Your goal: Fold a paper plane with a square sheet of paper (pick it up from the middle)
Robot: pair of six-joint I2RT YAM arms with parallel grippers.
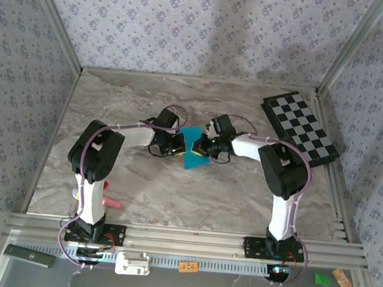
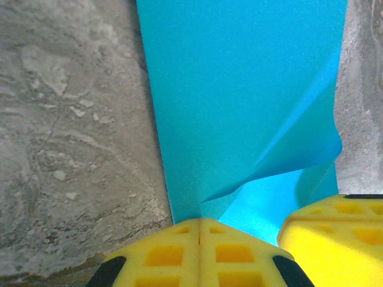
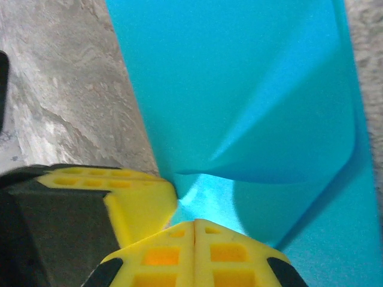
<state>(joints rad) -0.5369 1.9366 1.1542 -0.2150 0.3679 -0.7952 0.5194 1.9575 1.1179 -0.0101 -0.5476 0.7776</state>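
Between floral-papered walls, marbled tabletop

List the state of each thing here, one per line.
Blue paper: curled and partly folded, pinched from both sides.
Left fingers: shut on the paper.
Right fingers: shut on the paper.
Checkered board: lying flat, untouched.

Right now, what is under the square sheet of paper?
The marbled table shows beside the square sheet of paper and likely runs beneath it. Under its lifted fold only more blue paper shows; the rest is covered.
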